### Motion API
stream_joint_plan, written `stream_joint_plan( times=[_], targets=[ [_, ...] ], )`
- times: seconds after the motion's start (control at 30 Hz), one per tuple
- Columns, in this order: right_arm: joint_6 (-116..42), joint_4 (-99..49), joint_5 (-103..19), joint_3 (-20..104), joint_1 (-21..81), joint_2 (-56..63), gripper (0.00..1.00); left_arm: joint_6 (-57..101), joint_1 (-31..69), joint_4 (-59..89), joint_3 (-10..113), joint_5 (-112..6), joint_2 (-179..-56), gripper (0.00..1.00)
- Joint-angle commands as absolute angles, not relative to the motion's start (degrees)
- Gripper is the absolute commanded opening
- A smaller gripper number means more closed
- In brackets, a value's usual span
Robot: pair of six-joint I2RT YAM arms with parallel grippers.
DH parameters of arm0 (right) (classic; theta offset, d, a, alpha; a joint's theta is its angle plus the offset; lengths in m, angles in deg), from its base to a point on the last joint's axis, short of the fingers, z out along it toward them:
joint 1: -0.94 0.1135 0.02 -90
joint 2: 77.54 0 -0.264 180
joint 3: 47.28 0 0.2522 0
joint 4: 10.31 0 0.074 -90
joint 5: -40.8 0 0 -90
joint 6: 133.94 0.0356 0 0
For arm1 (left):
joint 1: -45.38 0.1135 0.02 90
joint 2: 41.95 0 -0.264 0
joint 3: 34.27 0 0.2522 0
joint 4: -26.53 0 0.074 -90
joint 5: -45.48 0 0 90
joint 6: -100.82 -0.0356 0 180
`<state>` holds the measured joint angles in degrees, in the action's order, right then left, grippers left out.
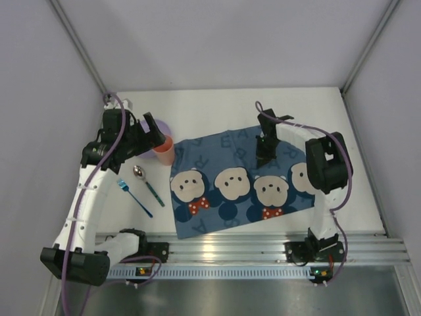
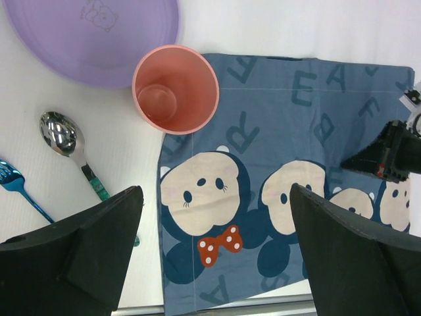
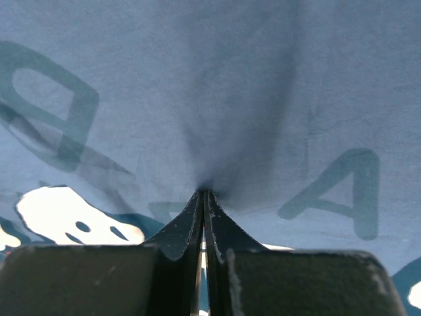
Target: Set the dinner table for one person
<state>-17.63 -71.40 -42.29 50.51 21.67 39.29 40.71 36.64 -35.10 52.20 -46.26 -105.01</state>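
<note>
The white dinner table [image 1: 217,108] carries a dark blue cartoon-mouse placemat [image 1: 237,178], lying slightly askew. My right gripper [image 1: 264,158] points down on its far right part; in the right wrist view its fingers [image 3: 203,193] are shut, pinching a small ridge of the cloth [image 3: 197,79]. My left gripper [image 1: 158,138] hangs open and empty above the placemat's left edge [image 2: 263,118], near a pink cup [image 2: 175,89]. A purple plate [image 2: 92,39] lies beyond the cup. A steel spoon [image 2: 59,131] and a blue fork [image 2: 13,181] lie on the table left of the placemat.
The ribbed aluminium rail [image 1: 250,247] runs along the near edge, with both arm bases on it. Grey walls close in the left, back and right sides. The cup [image 1: 164,150] stands at the placemat's far left corner, against the plate [image 1: 150,126].
</note>
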Motion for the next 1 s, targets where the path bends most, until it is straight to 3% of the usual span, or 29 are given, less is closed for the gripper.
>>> stream_joint_plan(
  times=[0.0,0.1,0.47,0.97],
  targets=[
    [-17.48,-69.16,-49.01,41.05,16.95,37.17,0.0,38.69,36.41,-36.71,54.73,-45.05,-106.19,0.99],
    [-17.31,-68.19,-50.33,36.64,13.17,34.79,0.0,37.63,36.41,-36.8,54.46,-42.78,-107.33,0.99],
    [-13.53,-68.27,-46.04,34.51,15.27,31.44,0.0,37.19,36.41,-32.93,53.23,-40.65,-114.54,0.99],
    [-7.28,-80.22,-50.61,36.61,17.47,16.6,0.0,36.49,36.5,-31.35,53.85,-33.71,-123.5,0.98]
  ],
)
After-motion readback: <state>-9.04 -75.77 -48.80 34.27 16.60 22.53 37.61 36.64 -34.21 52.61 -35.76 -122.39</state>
